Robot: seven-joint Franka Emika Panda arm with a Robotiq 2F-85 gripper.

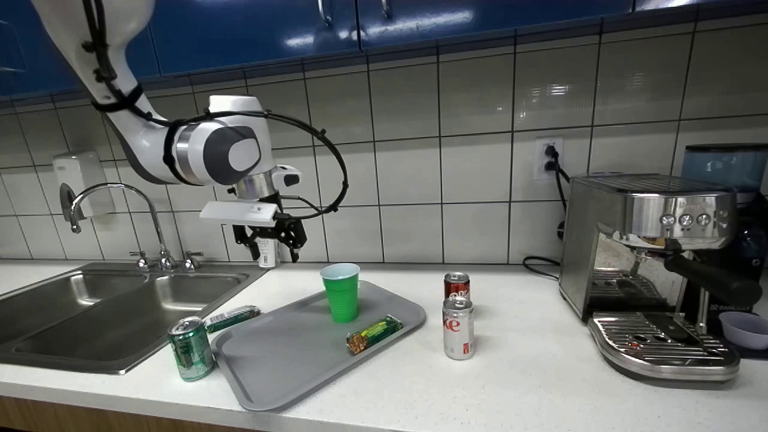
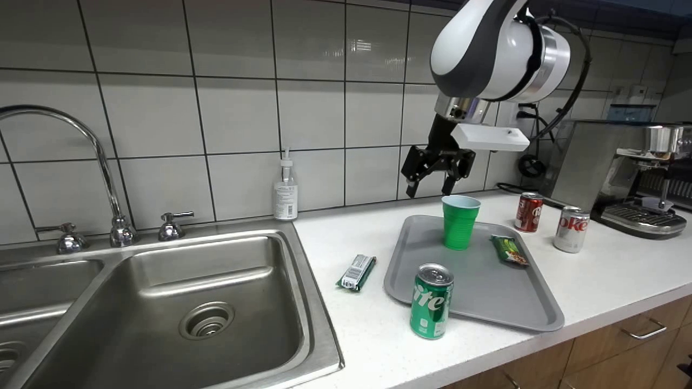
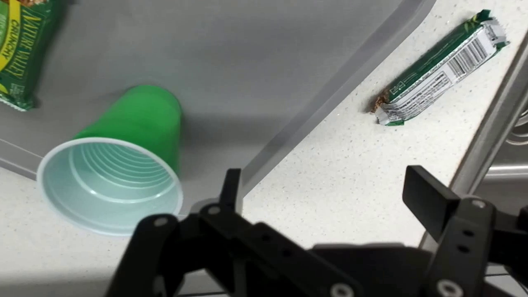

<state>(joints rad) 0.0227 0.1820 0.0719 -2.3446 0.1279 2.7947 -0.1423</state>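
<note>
My gripper (image 1: pixel 274 257) is open and empty, held above the counter near the back wall; it also shows in an exterior view (image 2: pixel 430 192) and in the wrist view (image 3: pixel 323 173). The nearest thing is an upright green cup (image 1: pixel 342 305) with a white inside, standing on the grey tray (image 1: pixel 282 354). In the wrist view the cup (image 3: pixel 152 119) is left of the fingers, apart from them. A green-wrapped bar (image 1: pixel 375 334) lies on the tray. Another green-and-white bar (image 3: pixel 443 70) lies on the counter between tray and sink. A green can (image 2: pixel 431 301) stands upright beside the tray.
A red can (image 2: pixel 528 212) and a silver can (image 2: pixel 571 229) stand past the tray. A steel sink (image 2: pixel 319 313) with a faucet (image 2: pixel 102 156) adjoins the counter. A pump bottle (image 2: pixel 285 197) stands by the wall. A coffee machine (image 1: pixel 648 204) stands at the far end.
</note>
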